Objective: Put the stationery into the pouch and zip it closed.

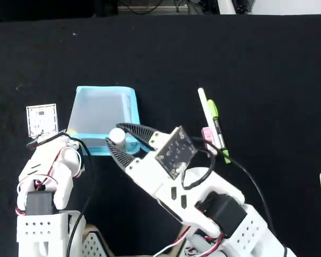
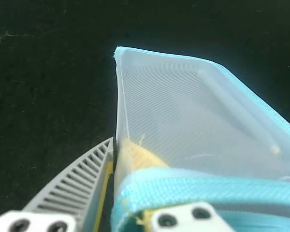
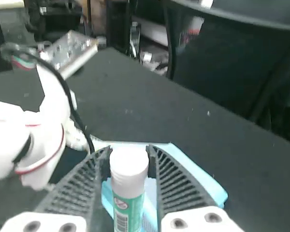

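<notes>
Pouch (image 1: 104, 113) of pale blue mesh lies flat on the black worktop (image 1: 246, 59), its zip edge (image 2: 208, 189) turned toward both end effectors and its body running straight away from them. The left end effector (image 1: 76, 143) is clenched on the corner of that zip edge, a ribbed finger (image 2: 82, 186) pressed against the pouch's side. Something yellow (image 2: 142, 162) shows through the mesh just past that finger (too veiled to tell what it is).

The right end effector (image 3: 128, 149) is grasping a glue stick (image 3: 127, 188), one ribbed finger on each side. The stick stands upright, across the fingers, with the white cap (image 1: 116, 135) on top. From above, the cap sits over the zip edge, well to the right of the left end effector. A green label with a barcode wraps the stick's body; its print is too small to read.

Behind the right end effector, beside that arm's wrist and on the side away from the left end effector, the remaining stationery lies together on the worktop: a white pen (image 1: 204, 104), a green marker (image 1: 213, 111) and a small pink item (image 1: 206, 132). The pen and marker lie nearly parallel, lengthwise away from the arms.

A white circuit board with a small printed square is mounted on the left arm, part of its wrist camera; its marking cannot be read.
</notes>
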Available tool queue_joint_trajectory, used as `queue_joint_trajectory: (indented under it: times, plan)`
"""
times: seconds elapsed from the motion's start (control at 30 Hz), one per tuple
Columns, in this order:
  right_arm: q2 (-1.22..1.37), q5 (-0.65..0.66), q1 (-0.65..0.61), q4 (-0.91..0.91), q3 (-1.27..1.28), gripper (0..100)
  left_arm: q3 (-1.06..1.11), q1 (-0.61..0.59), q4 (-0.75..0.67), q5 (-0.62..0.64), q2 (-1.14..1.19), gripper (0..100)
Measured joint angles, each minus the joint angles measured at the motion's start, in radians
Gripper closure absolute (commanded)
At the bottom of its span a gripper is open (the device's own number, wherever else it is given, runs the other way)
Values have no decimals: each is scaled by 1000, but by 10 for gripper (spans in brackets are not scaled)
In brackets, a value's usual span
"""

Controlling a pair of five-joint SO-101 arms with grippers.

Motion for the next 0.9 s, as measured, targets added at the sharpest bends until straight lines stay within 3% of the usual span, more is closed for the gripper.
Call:
queue_joint_trajectory:
  times: [0.57,0.9]
  plan:
    - [-2,0,-49,-393,235,987,0,0,0,0,0,970]
    - [-2,0,-2,-430,258,987,0,0,0,0,0,970]
